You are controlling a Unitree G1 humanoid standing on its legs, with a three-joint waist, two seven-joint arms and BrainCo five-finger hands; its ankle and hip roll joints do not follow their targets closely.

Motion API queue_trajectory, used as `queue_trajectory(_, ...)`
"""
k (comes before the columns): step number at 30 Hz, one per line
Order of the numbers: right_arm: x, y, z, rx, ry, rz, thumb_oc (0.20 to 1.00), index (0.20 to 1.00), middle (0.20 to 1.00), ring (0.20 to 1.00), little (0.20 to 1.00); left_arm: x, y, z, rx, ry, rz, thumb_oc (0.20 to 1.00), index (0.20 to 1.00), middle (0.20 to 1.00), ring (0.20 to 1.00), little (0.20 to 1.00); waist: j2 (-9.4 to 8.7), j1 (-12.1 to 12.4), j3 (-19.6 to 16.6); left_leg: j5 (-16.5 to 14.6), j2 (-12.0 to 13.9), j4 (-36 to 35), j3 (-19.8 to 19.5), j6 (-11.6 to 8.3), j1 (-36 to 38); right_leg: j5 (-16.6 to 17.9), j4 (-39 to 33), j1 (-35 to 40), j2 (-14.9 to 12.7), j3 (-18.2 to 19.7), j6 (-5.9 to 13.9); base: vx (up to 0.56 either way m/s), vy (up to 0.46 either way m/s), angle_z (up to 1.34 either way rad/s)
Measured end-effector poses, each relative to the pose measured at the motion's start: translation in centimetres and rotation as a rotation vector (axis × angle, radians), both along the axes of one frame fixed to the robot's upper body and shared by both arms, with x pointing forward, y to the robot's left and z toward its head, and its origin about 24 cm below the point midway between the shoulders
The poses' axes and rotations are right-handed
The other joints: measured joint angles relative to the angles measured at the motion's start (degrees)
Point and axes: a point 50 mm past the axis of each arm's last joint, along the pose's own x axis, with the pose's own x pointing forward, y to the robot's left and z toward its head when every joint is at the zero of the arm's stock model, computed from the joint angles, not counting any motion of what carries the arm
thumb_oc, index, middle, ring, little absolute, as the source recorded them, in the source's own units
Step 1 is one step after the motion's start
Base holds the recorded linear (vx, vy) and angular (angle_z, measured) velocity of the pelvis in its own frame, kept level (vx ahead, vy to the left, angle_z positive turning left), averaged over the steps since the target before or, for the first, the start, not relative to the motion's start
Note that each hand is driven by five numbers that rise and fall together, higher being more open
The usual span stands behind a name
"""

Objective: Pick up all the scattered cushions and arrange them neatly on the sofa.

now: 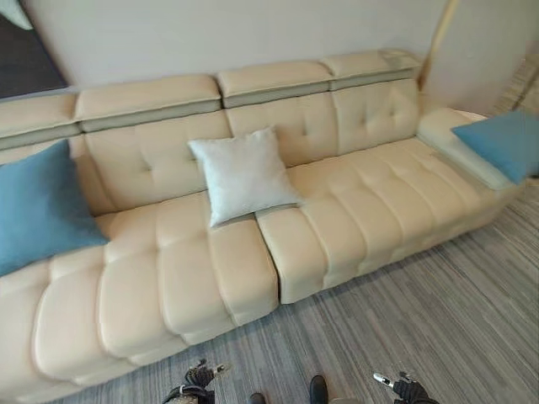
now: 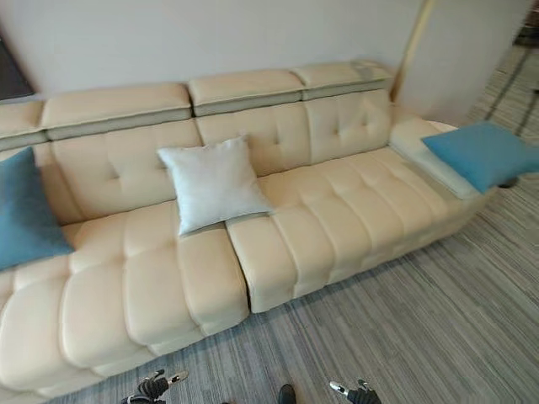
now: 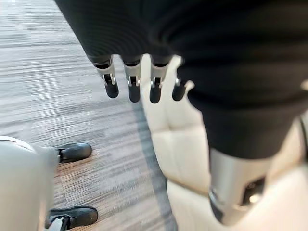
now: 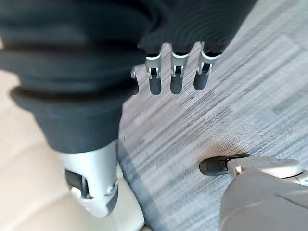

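Note:
A long cream sofa (image 1: 362, 202) spans the view. A white cushion (image 1: 242, 174) leans upright against its backrest at the middle. At the sofa's left end a blue cushion (image 1: 38, 210) stands against the backrest. Another blue cushion (image 1: 501, 139) lies on the right armrest, jutting past its outer edge. My left hand (image 1: 198, 383) and right hand (image 1: 404, 387) hang low in front of the sofa, over the carpet. In the wrist views the left hand's fingers (image 3: 132, 86) and the right hand's fingers (image 4: 175, 79) are straight and hold nothing.
Grey striped carpet (image 1: 438, 320) covers the floor in front of the sofa and to its right. A plain wall runs behind the sofa, with a slanted wooden pole (image 1: 438, 38) at the back right and a dark panel (image 1: 25, 59) at the back left.

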Motion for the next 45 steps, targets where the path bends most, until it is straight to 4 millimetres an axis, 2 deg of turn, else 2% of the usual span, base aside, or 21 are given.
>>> queue_trajectory(2,0.5,0.2,0.1,0.008,-0.015,-0.006,1.0,1.0,1.0,1.0,1.0,0.4,0.2,0.2,0.008,-0.009,-0.005,1.0,1.0,1.0,1.0,1.0,-0.06,-0.46,0.45,0.0,0.24,-0.01,3.37,0.35,0.49,-0.41,1.01,-1.23,-0.6,-0.42,0.88,0.0,0.029,-0.88)
queue_trajectory(3,0.6,0.2,0.1,0.008,-0.017,-0.01,1.0,1.0,1.0,1.0,1.0,0.5,0.2,0.2,0.008,-0.01,-0.005,1.0,1.0,1.0,1.0,1.0,0.82,-0.44,0.72,-0.01,1.53,-0.4,5.82,0.47,0.77,-1.73,1.77,-1.41,-0.88,-4.46,1.4,0.02,-0.021,-1.46)
queue_trajectory(4,0.9,0.3,0.2,0.017,-0.028,-0.036,1.0,1.0,1.0,1.0,1.0,0.5,0.4,0.2,0.015,-0.011,-0.008,1.0,1.0,1.0,1.0,1.0,3.23,-0.02,1.65,-1.65,3.88,-0.43,8.36,1.03,1.69,-2.19,4.56,-1.77,-2.22,-15.39,1.86,0.0,-0.044,-1.28)
queue_trajectory(5,0.5,0.1,0.1,0.013,-0.02,-0.045,1.0,1.0,1.0,1.0,1.0,0.5,0.6,0.3,0.021,-0.012,-0.006,1.0,1.0,1.0,1.0,1.0,2.39,-0.7,1.49,-1.63,4.05,-0.39,9.3,1.04,2.1,-2.43,5.19,-1.23,-3.34,-17.41,2.14,0.03,-0.079,-1.4)
queue_trajectory(6,-0.3,-0.1,-0.1,0.01,0.0,-0.056,1.0,1.0,1.0,1.0,1.0,0.6,0.7,0.4,0.023,-0.02,-0.006,1.0,1.0,1.0,1.0,1.0,2.27,-0.18,1.49,-1.91,4.22,-0.42,12.18,0.67,2.71,-4.1,6.45,-0.79,-5.83,-23.85,2.31,0.04,-0.048,-0.88)
queue_trajectory(9,-0.5,-0.3,-0.1,0.005,0.003,-0.066,1.0,1.0,1.0,1.0,1.0,-0.4,1.4,0.2,0.027,0.002,0.039,1.0,1.0,1.0,1.0,1.0,1.15,0.02,1.39,-3.1,5.08,-0.37,16.61,-2.94,4.3,-4.39,6.33,0.35,-6.64,-29.17,1.74,0.09,-0.125,-0.93)
queue_trajectory(10,-0.3,-0.6,0.0,0.001,0.002,-0.083,1.0,1.0,1.0,1.0,1.0,-0.8,1.3,0.0,0.023,0.012,0.04,1.0,1.0,1.0,1.0,1.0,1.42,1.0,1.26,-2.48,6.21,-0.3,19.06,-3.77,5.2,-5.69,7.39,0.3,-7.41,-34.96,0.96,0.18,-0.251,-1.29)
queue_trajectory(11,0.0,-0.5,0.1,0.003,0.0,-0.074,1.0,1.0,1.0,1.0,1.0,-1.7,1.6,-0.2,0.029,0.045,0.047,1.0,1.0,1.0,1.0,1.0,0.98,1.45,0.51,-3.19,6.53,-0.37,18.77,-4.26,5.48,-1.75,6.79,0.26,-7.23,-35.67,0.83,0.2,-0.271,-0.93)
queue_trajectory(16,-0.2,-2.5,0.6,-0.047,0.002,-0.083,1.0,1.0,1.0,1.0,1.0,0.8,-1.1,-0.1,-0.027,0.002,-0.013,1.0,1.0,1.0,1.0,1.0,4.92,-0.38,0.95,-2.19,9.02,1.16,13.56,-4.21,6.23,-1.81,3.63,2.57,-1.31,-31.3,-1.99,0.23,-0.239,-0.37)
queue_trajectory(20,-0.7,-3.1,0.6,-0.055,0.011,-0.103,1.0,1.0,1.0,1.0,1.0,1.9,-2.2,0.1,-0.053,-0.027,-0.021,1.0,1.0,1.0,1.0,1.0,5.62,-0.6,1.36,-2.02,11.36,7.94,12.14,-5.94,6.06,-2.99,1.53,5.09,0.32,-29.81,-3.23,0.23,-0.322,-0.23)
queue_trajectory(21,-0.6,-2.7,0.5,-0.04,0.007,-0.122,1.0,1.0,1.0,1.0,1.0,2.0,-2.1,0.1,-0.047,-0.024,-0.026,1.0,1.0,1.0,1.0,1.0,4.7,-1.08,2.02,-2.85,14.05,18.07,10.59,-8.03,2.96,-4.72,1.54,5.9,0.97,-27.96,-4.85,0.18,-0.261,-0.51)
queue_trajectory(22,-0.6,-2.4,0.4,-0.031,0.007,-0.114,1.0,1.0,1.0,1.0,1.0,1.9,-2.0,0.1,-0.042,-0.021,-0.031,1.0,1.0,1.0,1.0,1.0,3.67,-0.29,2.07,-2.69,15.2,24.5,11.07,-7.83,1.12,-3.95,0.48,6.76,0.71,-25.88,-6.01,0.17,-0.216,-0.66)
queue_trajectory(24,-0.3,-2.8,0.6,-0.041,-0.006,-0.111,1.0,1.0,1.0,1.0,1.0,1.5,-2.5,0.1,-0.059,-0.028,-0.029,1.0,1.0,1.0,1.0,1.0,3.9,0.27,2.33,-1.74,16.54,35.89,1.4,-9.42,-3.34,-4.62,-0.46,8.25,2.54,-22.07,-9.39,0.15,-0.119,-0.82)
queue_trajectory(25,0.1,-3.0,0.8,-0.049,-0.016,-0.107,1.0,1.0,1.0,1.0,1.0,1.7,-2.8,0.2,-0.065,-0.041,-0.038,1.0,1.0,1.0,1.0,1.0,4.23,1.15,2.43,-2.39,15.81,39.92,-3.15,-10.13,-5.93,-4.49,-0.45,8.2,2.81,-20.58,-10.38,0.15,-0.056,-0.91)
queue_trajectory(26,0.5,-3.2,1.0,-0.054,-0.027,-0.103,1.0,1.0,1.0,1.0,1.0,2.1,-3.0,0.4,-0.069,-0.059,-0.04,1.0,1.0,1.0,1.0,1.0,3.8,1.32,2.61,-4.86,12.14,40.41,-7.94,-9.92,-8.82,-4.35,-0.44,8.23,2.49,-18.11,-10.81,0.18,-0.043,-0.9)
queue_trajectory(28,1.4,-3.1,1.3,-0.052,-0.047,-0.096,1.0,1.0,1.0,1.0,1.0,2.4,-2.8,0.6,-0.067,-0.081,-0.03,1.0,1.0,1.0,1.0,1.0,2.99,1.84,3.13,-6.69,6.36,30.58,-12.71,-7.51,-10.79,-4.77,-0.46,8.4,2.22,-14.27,-11.21,0.17,-0.015,-1.1)
queue_trajectory(31,1.4,-2.8,1.1,-0.053,-0.031,-0.059,1.0,1.0,1.0,1.0,1.0,2.5,-2.4,0.8,-0.063,-0.089,-0.002,1.0,1.0,1.0,1.0,1.0,1.74,1.94,3.95,-3.74,1.57,8.29,-18.02,-5.58,-10.51,-5.72,-0.75,9.72,2.63,-11.84,-8.74,0.2,0.007,-0.71)
queue_trajectory(34,1.5,-3.3,1.3,-0.077,-0.025,-0.04,1.0,1.0,1.0,1.0,1.0,2.5,-2.4,0.7,-0.057,-0.087,0.0,1.0,1.0,1.0,1.0,1.0,3.01,1.99,4.26,2.45,0.02,0.74,-23.48,-5.23,-14.71,-6.52,-0.49,10.79,3.88,-10.23,-8.37,0.24,0.027,-0.31)
queue_trajectory(39,1.9,-3.9,1.6,-0.094,-0.037,-0.042,1.0,1.0,1.0,1.0,1.0,1.8,-2.3,0.3,-0.051,-0.05,0.005,1.0,1.0,1.0,1.0,1.0,5.37,3.84,4.58,3.69,-0.55,-0.21,-23.53,-5.76,-15.86,-10.67,-0.55,12.55,4.3,-6.69,-6.76,0.37,0.111,-0.33)
queue_trajectory(41,1.9,-3.0,1.4,-0.066,-0.048,-0.035,1.0,1.0,1.0,1.0,1.0,-0.2,-1.5,-0.3,-0.027,0.009,0.009,1.0,1.0,1.0,1.0,1.0,4.69,4.55,3.65,8.69,-3.35,-0.01,-22.65,-0.61,-11.87,-13.12,-0.6,16.09,1.58,-4.36,-1.89,0.53,0.201,-0.74)
queue_trajectory(45,1.6,-2.1,1.0,-0.039,-0.035,-0.032,1.0,1.0,1.0,1.0,1.0,1.8,-1.2,0.5,-0.012,-0.046,-0.017,1.0,1.0,1.0,1.0,1.0,3.39,4.29,3.33,6.2,-6.7,0.0,-20.86,3.06,-9.82,-16.32,7.88,14.11,-2.64,-4.27,1.16,0.35,0.156,-0.19)
